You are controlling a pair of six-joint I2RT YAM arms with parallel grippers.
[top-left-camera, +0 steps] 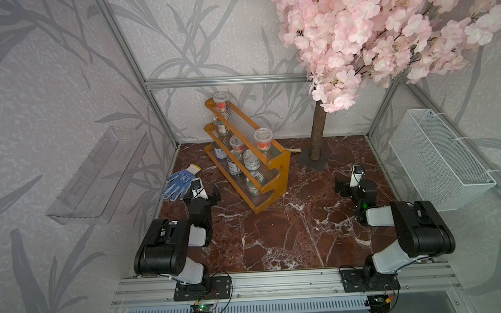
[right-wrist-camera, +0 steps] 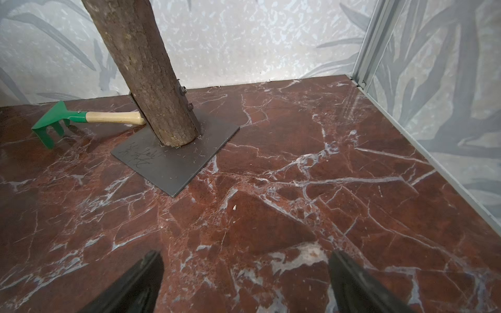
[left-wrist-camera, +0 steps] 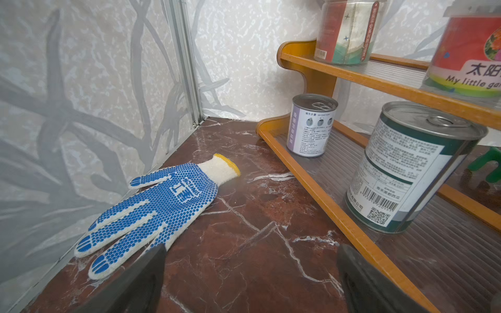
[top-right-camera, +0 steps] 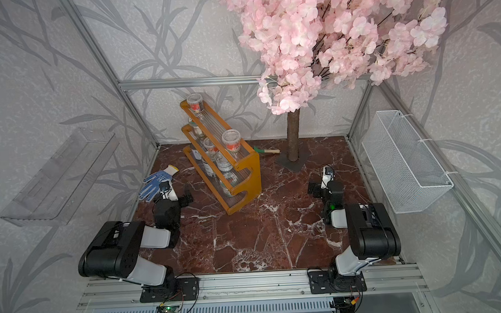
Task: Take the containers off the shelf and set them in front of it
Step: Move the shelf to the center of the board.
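Shelf (top-left-camera: 279, 173) diagonal, long axis back-left to front-right; containers (top-left-camera: 251, 160) all upright on tiers. Left gripper (left-wrist-camera: 250, 257) nearer: jaws wide, empty, green-labelled tin (left-wrist-camera: 406, 168) just ahead on lowest tier. Right gripper (right-wrist-camera: 246, 257) wide, empty, well apart, facing tree trunk (right-wrist-camera: 151, 73).

Paired top views high over everything; wrist views low beside shelf (left-wrist-camera: 321, 81) and trunk (right-wrist-camera: 151, 81).

Light: soft, even, moderately bright, source not discernible. Shadows: faint, diffuse. Glare: pale sheen on the marble desk (right-wrist-camera: 352, 108). Top views: sharp, wide-angle stretch toward the edges. Both wrist views: near black fingers (left-wrist-camera: 135, 281) blurred, background crisp
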